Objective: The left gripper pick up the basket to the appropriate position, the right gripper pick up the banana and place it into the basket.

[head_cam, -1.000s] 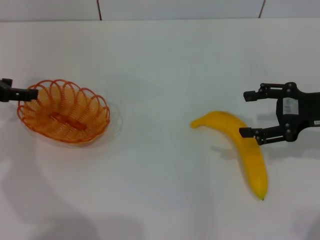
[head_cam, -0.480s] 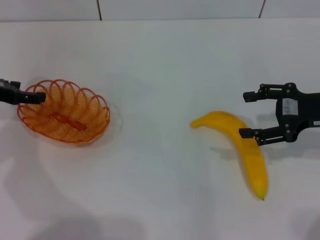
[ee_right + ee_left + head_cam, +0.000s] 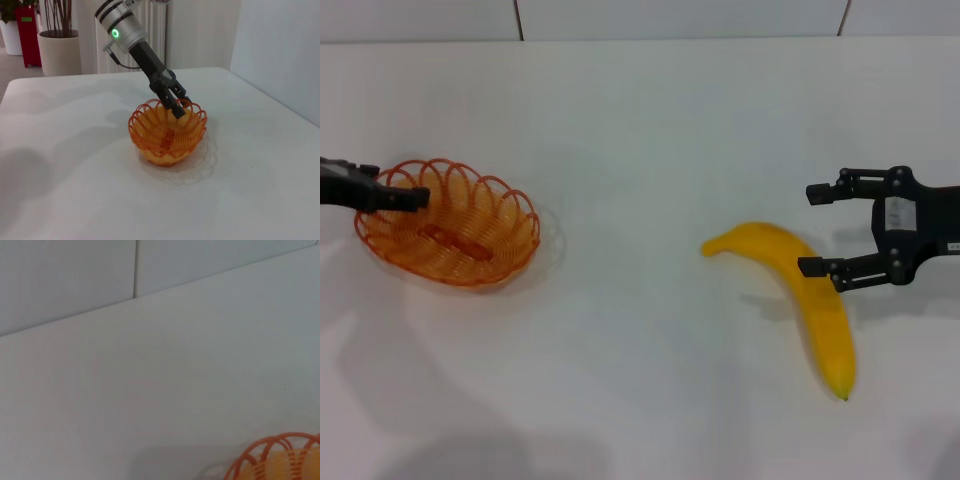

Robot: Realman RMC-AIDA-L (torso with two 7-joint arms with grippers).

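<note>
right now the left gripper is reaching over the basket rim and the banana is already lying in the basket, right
Not quite. The left gripper is at the basket rim, but the banana lies on the table, apart from the basket, beside the open right gripper. The head view shows this.

Indoor office or lobby-type room. White table (image 3: 75,200), radiator (image 3: 155,30), potted plants in white planter (image 3: 57,52) and red planter (image 3: 27,35).
</note>
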